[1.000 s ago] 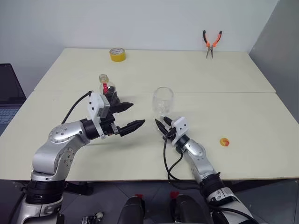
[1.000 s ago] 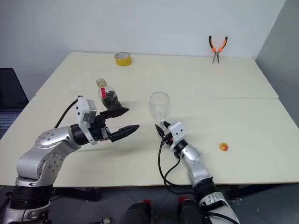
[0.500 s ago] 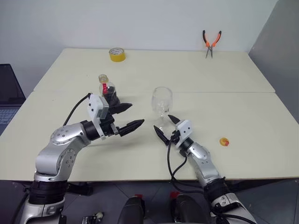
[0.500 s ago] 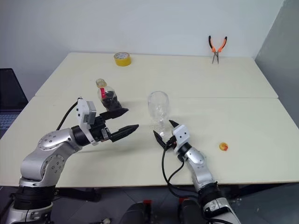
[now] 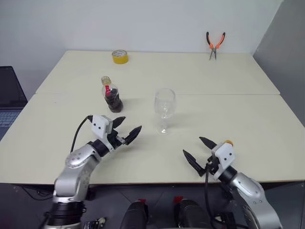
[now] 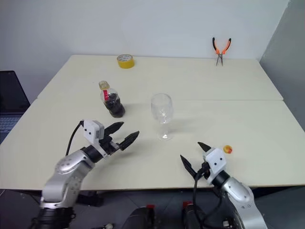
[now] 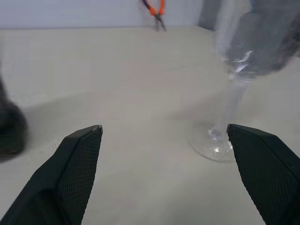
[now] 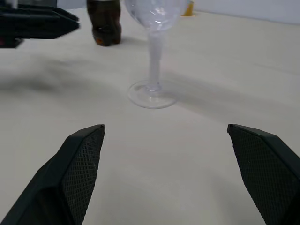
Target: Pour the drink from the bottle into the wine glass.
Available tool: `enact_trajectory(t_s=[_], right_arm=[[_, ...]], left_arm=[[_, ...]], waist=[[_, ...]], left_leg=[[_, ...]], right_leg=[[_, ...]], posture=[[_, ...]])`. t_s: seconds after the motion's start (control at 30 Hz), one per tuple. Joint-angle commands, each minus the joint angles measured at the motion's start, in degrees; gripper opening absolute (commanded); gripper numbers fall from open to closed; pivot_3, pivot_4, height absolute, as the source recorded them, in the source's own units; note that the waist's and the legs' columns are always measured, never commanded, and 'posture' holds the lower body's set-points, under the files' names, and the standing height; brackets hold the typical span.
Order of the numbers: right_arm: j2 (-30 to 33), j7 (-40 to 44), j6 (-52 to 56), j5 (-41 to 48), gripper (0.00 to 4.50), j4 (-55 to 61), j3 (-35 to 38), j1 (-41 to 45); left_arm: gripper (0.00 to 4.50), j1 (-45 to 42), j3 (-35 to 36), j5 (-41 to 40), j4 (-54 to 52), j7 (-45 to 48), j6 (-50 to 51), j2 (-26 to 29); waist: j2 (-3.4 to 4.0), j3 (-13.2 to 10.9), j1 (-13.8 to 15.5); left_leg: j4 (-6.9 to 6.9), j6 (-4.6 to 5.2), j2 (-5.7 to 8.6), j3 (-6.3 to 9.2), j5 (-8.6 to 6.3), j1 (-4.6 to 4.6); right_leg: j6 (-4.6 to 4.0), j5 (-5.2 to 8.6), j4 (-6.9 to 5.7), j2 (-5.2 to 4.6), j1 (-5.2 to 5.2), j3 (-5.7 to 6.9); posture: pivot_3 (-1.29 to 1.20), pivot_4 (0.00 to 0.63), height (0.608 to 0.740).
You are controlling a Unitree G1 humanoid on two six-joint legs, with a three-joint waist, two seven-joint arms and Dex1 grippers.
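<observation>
table point(image 5: 238, 114): 2 cream tops butted together — seam across the middle
wall point(image 5: 152, 24): plain white
bottle point(image 5: 111, 95): upright, left of wine glass point(image 5: 165, 109), apart
left gripper point(image 5: 126, 128): fingers apart, empty
right gripper point(image 5: 200, 153): fingers apart, empty — near front edge

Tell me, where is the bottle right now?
The bottle stands upright on the table, left of the glass, beyond the left end effector.

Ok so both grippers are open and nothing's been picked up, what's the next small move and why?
Probably bring the open left gripper forward to the bottle: it stands upright on that side, free, holding dark drink, and the wine glass looks empty.
</observation>
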State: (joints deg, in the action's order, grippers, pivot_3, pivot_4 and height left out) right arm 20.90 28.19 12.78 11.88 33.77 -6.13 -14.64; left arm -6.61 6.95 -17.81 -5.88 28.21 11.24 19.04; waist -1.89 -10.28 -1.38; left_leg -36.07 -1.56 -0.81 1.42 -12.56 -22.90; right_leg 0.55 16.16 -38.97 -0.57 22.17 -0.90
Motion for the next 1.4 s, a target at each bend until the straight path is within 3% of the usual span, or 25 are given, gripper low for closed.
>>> enact_trajectory(t_s=[0.03, 0.3, 0.47, 0.67, 0.97, 1.4], right_arm=[[2.7, 1.4, 4.8, 5.5, 4.47, 7.9, 3.2, 0.3], [6.7, 0.6, 15.5, 17.6, 4.47, 13.6, 10.5, 1.8], [5.1, -2.6, 19.3, 20.3, 4.47, 14.9, 8.8, 6.2], [6.9, -2.0, 22.7, 24.1, 4.47, 16.3, 8.7, 8.3], [10.0, -1.2, 21.4, 21.7, 4.47, 15.5, 7.1, 10.5], [9.7, -0.1, 20.4, 20.2, 4.47, 12.9, 5.1, 14.0]], left_arm=[[4.5, -2.4, 1.1, 6.6, 2.7, -8.5, -6.8, -2.0], [4.5, -9.0, 0.7, 9.5, 10.0, -13.3, -9.9, -4.7], [4.5, -14.6, 2.2, 10.4, 18.3, -15.2, -13.3, -3.9], [4.5, -15.7, 2.5, 11.3, 19.8, -18.3, -14.7, -4.9], [4.5, -17.9, 2.8, 12.7, 24.4, -21.6, -15.8, -5.2], [4.5, -25.2, 2.0, 14.4, 36.1, -23.7, -18.4, -6.0]], waist=[[-0.03, 0.0, 0.0], [-0.08, 0.0, 1.0], [-0.09, 0.0, 1.0], [-0.09, 0.0, 1.0], [-0.11, 0.0, 1.1], [-0.12, 0.0, 1.1]], left_leg=[[0.0, 0.01, 0.02, -0.01, 0.0, 0.0], [0.02, 0.01, 0.06, -0.03, 0.0, -0.08], [0.01, 0.01, 0.04, 0.0, 0.0, -0.08], [0.02, 0.0, 0.06, -0.04, 0.0, -0.14], [0.01, 0.0, 0.05, 0.01, 0.0, -0.12], [0.01, 0.0, 0.07, -0.03, 0.0, -0.13]], right_leg=[[0.02, -0.01, 0.0, 0.0, 0.0, -0.01], [0.04, -0.01, 0.09, 0.01, 0.0, 0.02], [0.06, -0.02, 0.08, 0.08, 0.01, 0.04], [0.07, -0.03, 0.15, 0.08, 0.01, 0.0], [0.08, -0.03, 0.14, 0.08, 0.0, 0.07], [0.09, -0.04, 0.16, 0.1, 0.01, 0.06]], posture=[[0.0, 0.15, 0.74], [0.0, 0.15, 0.74], [0.0, 0.15, 0.74], [0.0, 0.15, 0.74], [0.0, 0.15, 0.74], [0.0, 0.15, 0.74]])
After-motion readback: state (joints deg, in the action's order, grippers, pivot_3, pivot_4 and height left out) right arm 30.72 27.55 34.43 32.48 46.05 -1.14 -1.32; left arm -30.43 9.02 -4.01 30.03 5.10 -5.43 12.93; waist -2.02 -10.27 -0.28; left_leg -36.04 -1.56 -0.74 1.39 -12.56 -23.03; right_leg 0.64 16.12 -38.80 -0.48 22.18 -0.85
